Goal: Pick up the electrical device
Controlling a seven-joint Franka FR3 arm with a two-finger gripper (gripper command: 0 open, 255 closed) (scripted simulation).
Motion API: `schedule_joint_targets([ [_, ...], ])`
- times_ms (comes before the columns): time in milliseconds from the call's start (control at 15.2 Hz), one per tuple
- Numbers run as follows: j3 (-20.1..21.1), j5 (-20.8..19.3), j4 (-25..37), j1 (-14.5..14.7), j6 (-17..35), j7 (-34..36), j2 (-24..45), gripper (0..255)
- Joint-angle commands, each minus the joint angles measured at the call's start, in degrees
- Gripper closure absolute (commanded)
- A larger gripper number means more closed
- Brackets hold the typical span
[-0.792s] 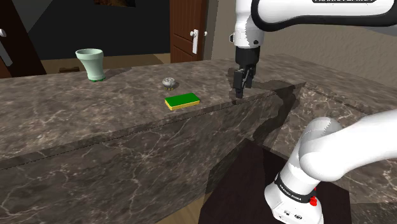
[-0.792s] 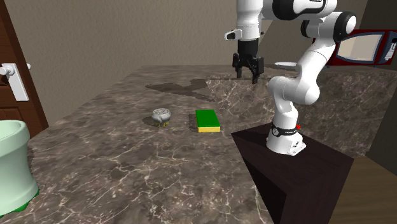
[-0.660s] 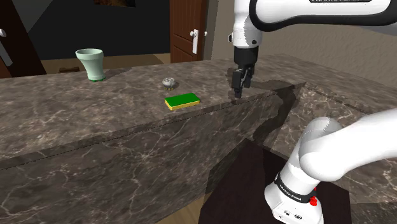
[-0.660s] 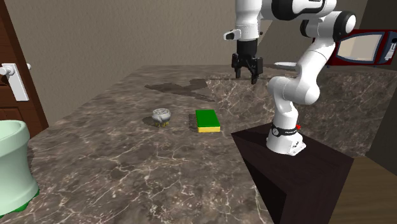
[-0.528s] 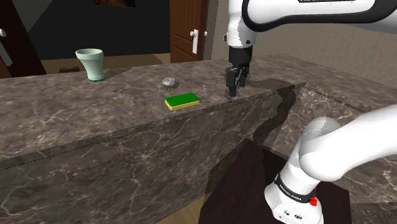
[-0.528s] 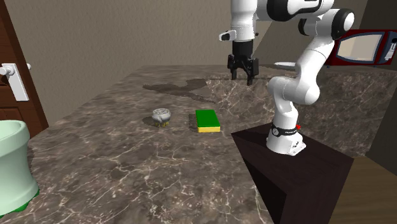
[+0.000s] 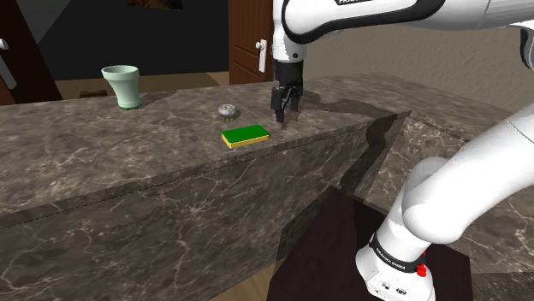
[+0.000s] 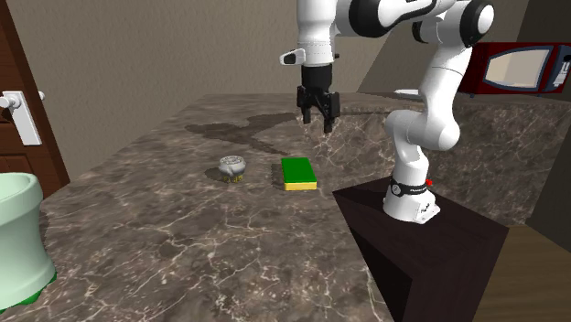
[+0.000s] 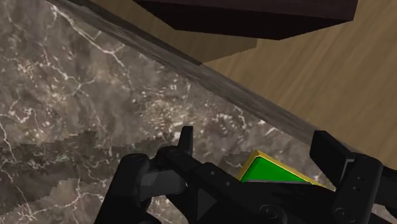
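Observation:
A small grey round device on short yellowish feet stands on the dark marble counter. Beside it lies a flat green pad with a yellow underside. My black gripper hangs open just above the counter, a little past the green pad and to the shoulder view's right of the device. Nothing is between its fingers. In the wrist view the pad's corner shows by the right finger.
A pale green cup stands at the counter's far end. The counter's edge drops to a wood floor beside the dark stand. A brown door and a red microwave lie beyond.
The arm has swung to the shoulder view's left along the counter, bringing the gripper from the corner near the stand to just beside the green pad. The fingers stayed open.

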Motion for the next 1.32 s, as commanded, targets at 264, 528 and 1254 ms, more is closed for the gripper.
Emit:
schedule_joint_targets([
  [264, -0.1, 0.6, 10.7, 0.2, 3.6, -0.9, 12.5, 0],
  [528, -0.2, 1.1, 19.4, 0.3, 4.5, -1.5, 20.9, 0],
  [1254, 0.1, 2.0, 42.3, 0.4, 3.4, -2.8, 40.3, 0],
])
